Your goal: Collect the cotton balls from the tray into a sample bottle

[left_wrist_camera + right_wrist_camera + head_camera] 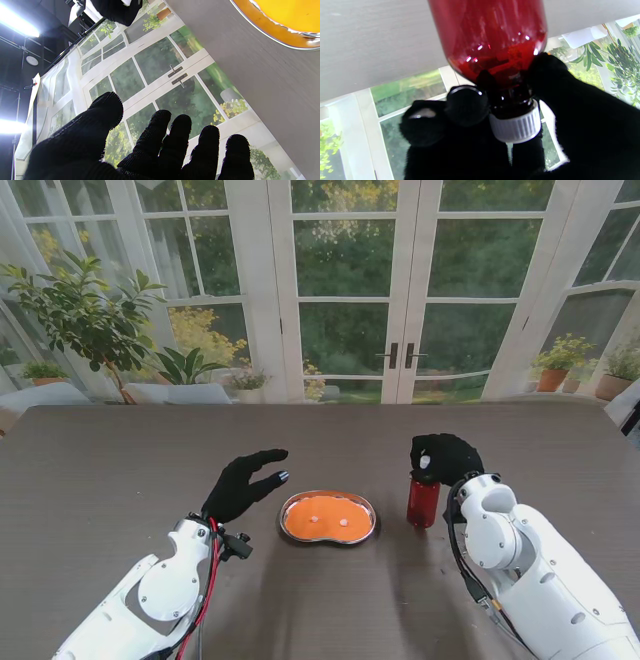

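A kidney-shaped metal tray (328, 517) with an orange-coloured inside sits at the table's middle, with two small white cotton balls (343, 521) in it. Its rim (272, 37) also shows in the left wrist view. To its right stands a dark red sample bottle (422, 501) with a white screw cap (516, 126). My right hand (445, 456) is over the bottle's top, its black-gloved fingers (467, 105) closed around the neck and cap. My left hand (243, 485) hovers left of the tray, fingers (160, 140) spread, holding nothing.
The dark wooden table (120, 470) stretches wide on all sides. Glass doors and potted plants (90, 320) stand beyond its far edge. My two white forearms rise from the near corners.
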Controlling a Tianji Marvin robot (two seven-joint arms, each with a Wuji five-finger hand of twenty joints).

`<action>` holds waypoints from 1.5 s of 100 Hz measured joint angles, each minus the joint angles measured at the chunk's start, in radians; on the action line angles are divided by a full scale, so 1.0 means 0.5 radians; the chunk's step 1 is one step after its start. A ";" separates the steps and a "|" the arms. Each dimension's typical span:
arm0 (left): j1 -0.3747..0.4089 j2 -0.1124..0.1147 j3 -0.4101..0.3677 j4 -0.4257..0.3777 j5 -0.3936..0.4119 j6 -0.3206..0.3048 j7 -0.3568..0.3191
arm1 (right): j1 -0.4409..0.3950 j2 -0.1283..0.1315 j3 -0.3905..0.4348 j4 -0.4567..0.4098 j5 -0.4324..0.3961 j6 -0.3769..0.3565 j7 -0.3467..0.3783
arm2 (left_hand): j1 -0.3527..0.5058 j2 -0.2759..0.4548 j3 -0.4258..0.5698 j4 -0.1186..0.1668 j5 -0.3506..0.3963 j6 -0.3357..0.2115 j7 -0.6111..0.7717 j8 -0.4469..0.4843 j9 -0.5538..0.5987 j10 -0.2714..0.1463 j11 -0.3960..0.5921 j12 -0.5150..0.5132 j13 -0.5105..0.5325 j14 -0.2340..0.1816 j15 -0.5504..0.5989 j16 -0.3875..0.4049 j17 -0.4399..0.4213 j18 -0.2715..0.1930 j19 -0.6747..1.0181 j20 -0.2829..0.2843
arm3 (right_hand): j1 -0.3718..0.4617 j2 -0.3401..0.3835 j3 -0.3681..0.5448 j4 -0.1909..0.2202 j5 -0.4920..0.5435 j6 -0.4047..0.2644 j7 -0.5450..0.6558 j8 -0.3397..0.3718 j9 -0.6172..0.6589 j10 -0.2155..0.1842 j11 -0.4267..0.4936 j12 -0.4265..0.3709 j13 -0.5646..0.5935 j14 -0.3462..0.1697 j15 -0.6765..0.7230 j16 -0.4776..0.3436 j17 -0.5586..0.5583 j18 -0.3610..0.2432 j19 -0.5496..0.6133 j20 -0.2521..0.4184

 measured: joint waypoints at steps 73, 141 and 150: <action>-0.292 -0.016 0.268 0.297 -0.053 -0.078 -0.096 | 0.217 -0.077 -0.273 -0.287 0.127 0.152 -0.149 | -0.188 -0.219 0.019 0.000 -0.558 0.008 -0.187 -0.086 -0.512 -0.099 -0.075 -0.049 -0.332 -0.244 -0.139 -0.082 -0.147 -0.306 -0.199 -0.181 | 0.001 0.000 0.000 0.000 -0.001 -0.001 0.009 0.000 0.000 0.000 0.002 0.010 0.000 0.000 0.011 0.022 0.014 0.000 0.000 0.035; -0.517 -0.051 0.447 0.456 -0.105 -0.137 -0.141 | 0.283 -0.163 -0.480 -0.314 0.304 0.160 -0.270 | -0.315 -0.363 -0.033 0.013 -0.658 0.008 -0.205 -0.087 -0.599 -0.110 -0.080 -0.053 -0.416 -0.274 -0.164 -0.107 -0.173 -0.346 -0.223 -0.258 | 0.002 0.000 0.000 0.000 -0.001 -0.001 0.010 0.000 0.000 0.000 0.003 0.020 0.000 0.000 0.022 0.027 0.018 0.000 0.000 0.039; -0.534 -0.056 0.462 0.469 -0.106 -0.138 -0.142 | 0.284 -0.171 -0.496 -0.314 0.345 0.157 -0.280 | -0.336 -0.363 -0.037 0.013 -0.658 0.008 -0.205 -0.087 -0.599 -0.110 -0.080 -0.053 -0.412 -0.274 -0.164 -0.107 -0.163 -0.346 -0.223 -0.259 | 0.002 0.000 0.000 0.000 -0.001 -0.001 0.010 0.000 0.000 0.000 0.003 0.020 0.000 0.000 0.023 0.027 0.018 0.000 0.000 0.039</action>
